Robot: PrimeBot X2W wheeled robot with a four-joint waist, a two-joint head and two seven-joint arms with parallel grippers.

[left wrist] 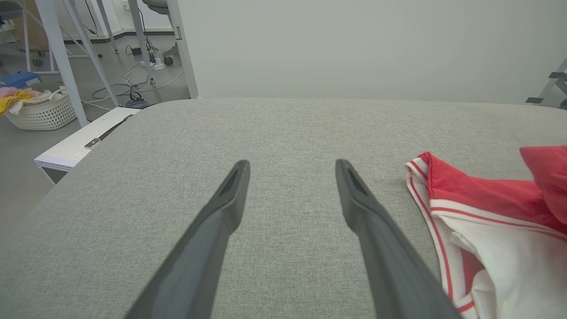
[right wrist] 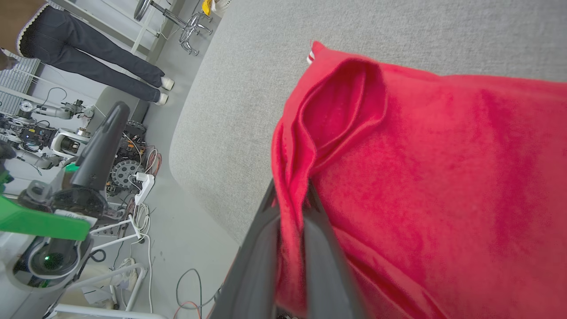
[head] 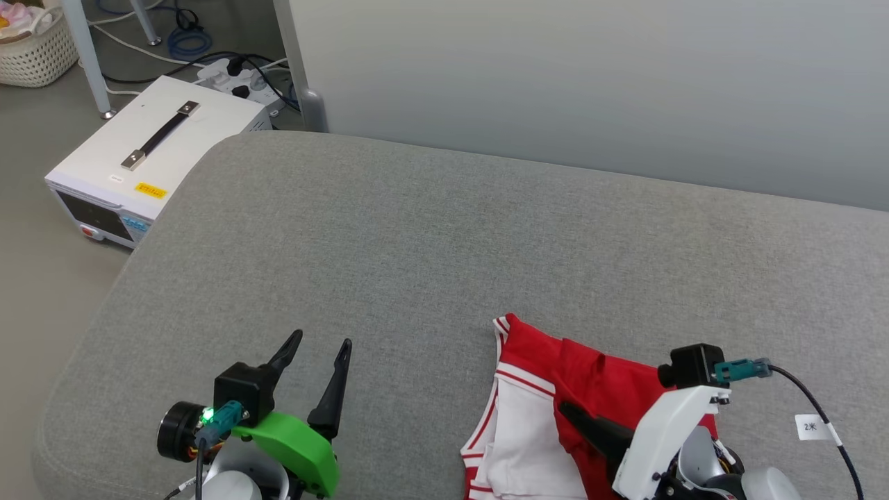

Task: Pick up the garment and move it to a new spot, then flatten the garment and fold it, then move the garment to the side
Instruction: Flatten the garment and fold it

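Note:
The garment [head: 549,378] is a red jersey with a white panel and red-and-white striped trim. It lies bunched on the grey cushioned surface [head: 417,243] at the lower right. My right gripper [head: 566,411] is shut on a fold of its red cloth. In the right wrist view the fabric [right wrist: 421,155] is pinched between the two dark fingers [right wrist: 290,197] and drapes to the right. My left gripper [head: 321,340] stands open over bare cushion, left of the garment [left wrist: 478,199]. Nothing lies between its fingers [left wrist: 292,164]. The lettering is hidden.
A white box with a black handle [head: 149,149] sits on the floor past the cushion's left edge, with cables and a power strip [head: 236,73] behind. A woven basket [head: 35,48] stands far left. A pale partition [head: 590,83] backs the cushion. A person's legs [right wrist: 88,66] stand nearby.

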